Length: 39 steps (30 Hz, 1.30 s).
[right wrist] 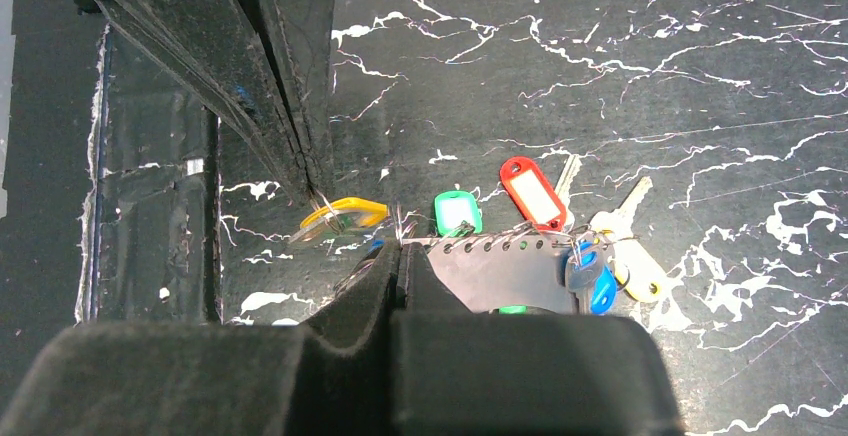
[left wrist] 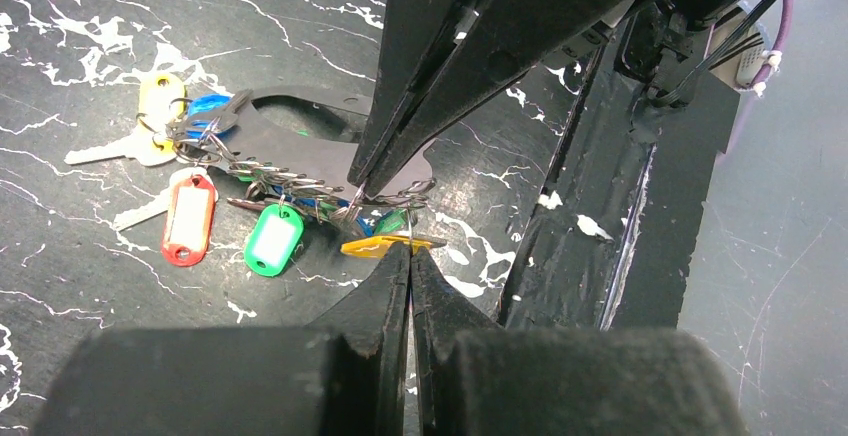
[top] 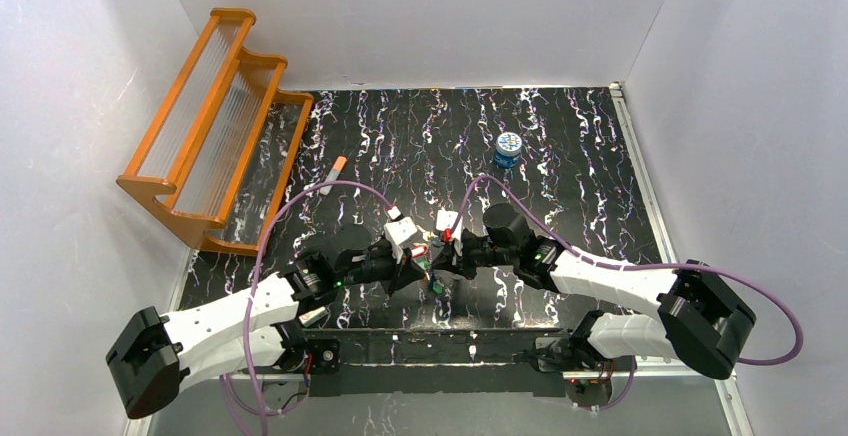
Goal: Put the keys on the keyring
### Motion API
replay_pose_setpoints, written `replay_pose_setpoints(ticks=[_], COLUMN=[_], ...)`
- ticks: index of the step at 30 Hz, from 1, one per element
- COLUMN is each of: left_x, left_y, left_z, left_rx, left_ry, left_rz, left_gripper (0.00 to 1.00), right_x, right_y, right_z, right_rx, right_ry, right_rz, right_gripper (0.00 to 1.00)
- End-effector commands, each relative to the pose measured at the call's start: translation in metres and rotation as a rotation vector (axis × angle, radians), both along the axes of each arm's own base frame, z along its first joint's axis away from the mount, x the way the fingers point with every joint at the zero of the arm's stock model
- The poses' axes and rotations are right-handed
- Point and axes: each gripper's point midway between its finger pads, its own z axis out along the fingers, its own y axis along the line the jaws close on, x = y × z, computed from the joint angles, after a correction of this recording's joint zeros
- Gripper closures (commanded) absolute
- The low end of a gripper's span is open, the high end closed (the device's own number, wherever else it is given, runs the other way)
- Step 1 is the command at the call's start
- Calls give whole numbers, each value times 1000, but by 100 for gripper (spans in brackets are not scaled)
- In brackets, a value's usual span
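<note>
The left gripper is seen pressed together at lower centre of its wrist view, clamped on the thin metal ring of the yellow tag. The right gripper is likewise closed, on a wire loop beside the grey holed plate. The keys are bunched left of centre over the black marbled table.
</note>
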Motion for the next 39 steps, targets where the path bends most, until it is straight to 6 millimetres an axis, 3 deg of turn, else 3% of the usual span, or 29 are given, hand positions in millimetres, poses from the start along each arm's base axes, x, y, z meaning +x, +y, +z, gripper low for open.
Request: replay_pose_setpoints(ticks=[1, 23, 39], left_x=[-5, 19, 16], left_y=[2, -4, 13], left_z=[-1, -5, -34], left_rx=[3, -4, 58], left_ry=[5, 4, 54], left_rz=[-16, 103, 166], left_gripper=[100, 100, 100], right_x=[3, -1, 0], right_y=[11, 10, 11], right_z=[27, 28, 31], right_rx=[86, 94, 101], right_ry=[-48, -52, -56], right_rz=[13, 33, 31], right_gripper=[99, 99, 99])
